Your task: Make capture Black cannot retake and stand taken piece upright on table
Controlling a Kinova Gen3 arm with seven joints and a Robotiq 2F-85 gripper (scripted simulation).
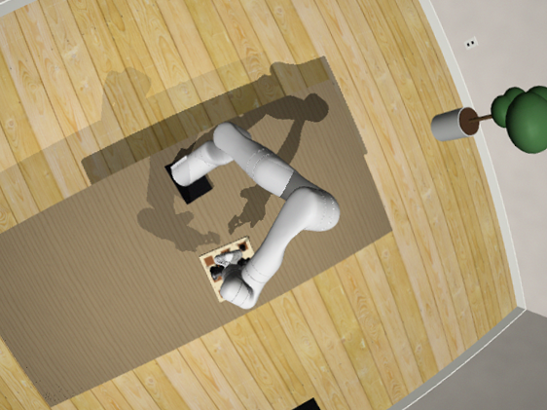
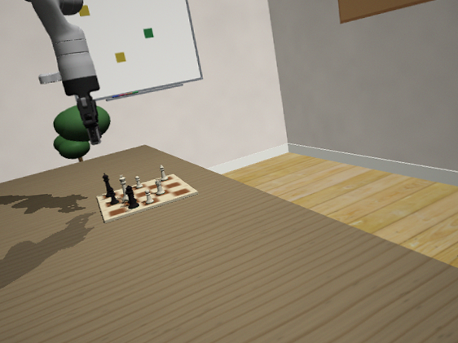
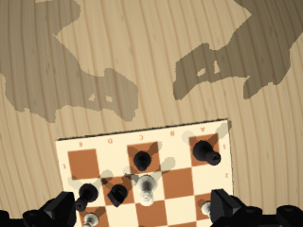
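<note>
The board lies on the table. My gripper is open and empty, high above it. In the wrist view, a tall black piece is on A1, a small black piece on C1, a black piece on D2 and another black piece on E2. A tall white piece is on C2, a white pawn on E3. A white piece on A3 is partly hidden by a finger. All look upright.
Two more white pieces, one mid-board and one at the far right corner, stand on the higher ranks, outside the wrist view. The wooden table surrounds the board. A black base plate lies under the arm's foot.
</note>
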